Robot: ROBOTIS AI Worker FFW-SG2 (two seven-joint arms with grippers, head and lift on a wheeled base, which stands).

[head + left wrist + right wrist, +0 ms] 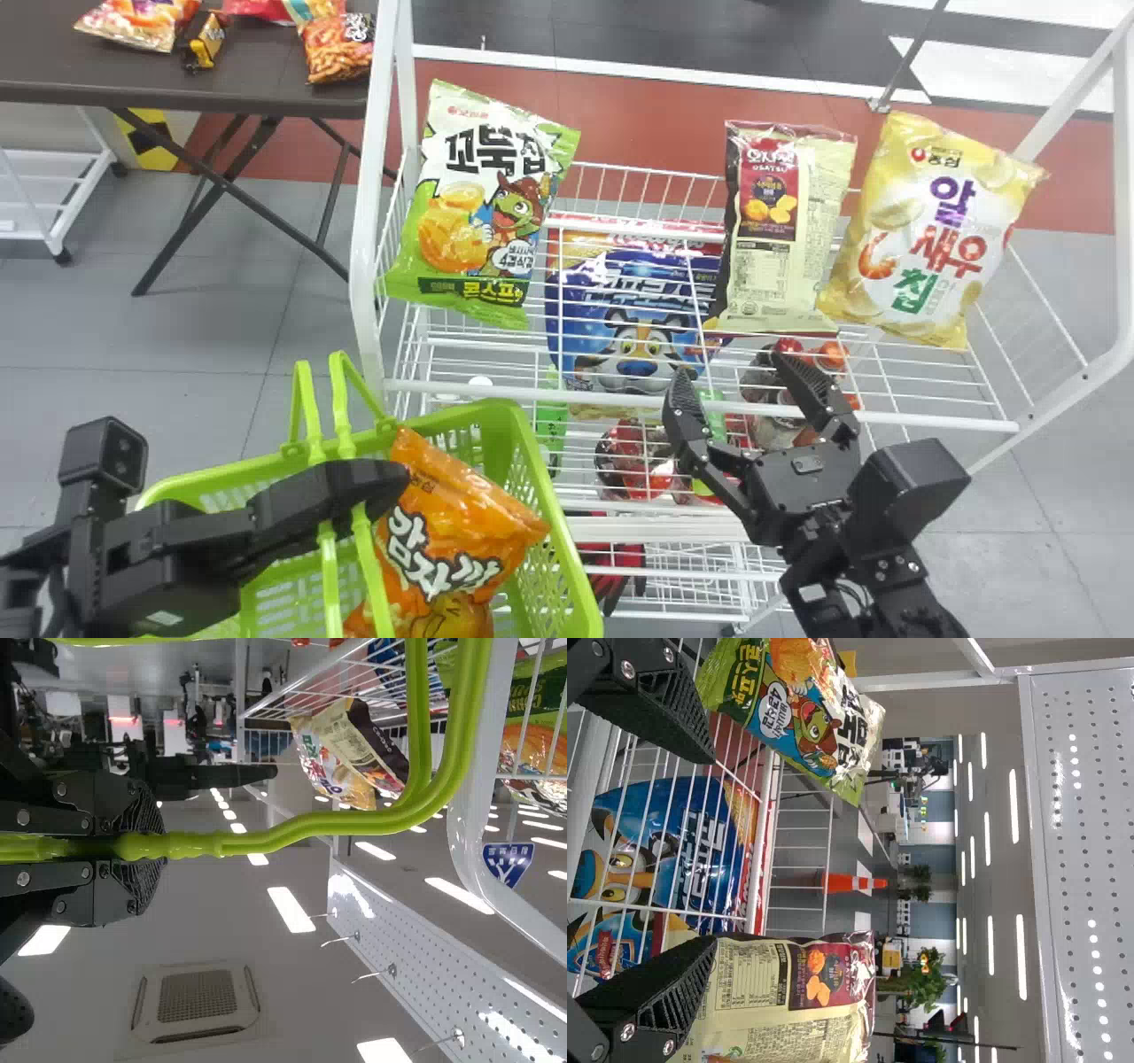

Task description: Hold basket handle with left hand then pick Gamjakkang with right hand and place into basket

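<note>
My pincer has matt black fingers with rough, ridged pads. The green basket is smooth, shiny plastic. The orange bag is crinkly and glossy. The white rack looks like painted metal. The worktop seems smooth, maybe plastic.

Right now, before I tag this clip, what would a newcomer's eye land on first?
Probably the bright green basket at the head view's lower left, with the orange Gamjakkang bag inside and the left gripper clamped on its handle. Next, the open black right gripper in front of the white wire rack, where a green-and-white snack bag stands out at the left.
</note>
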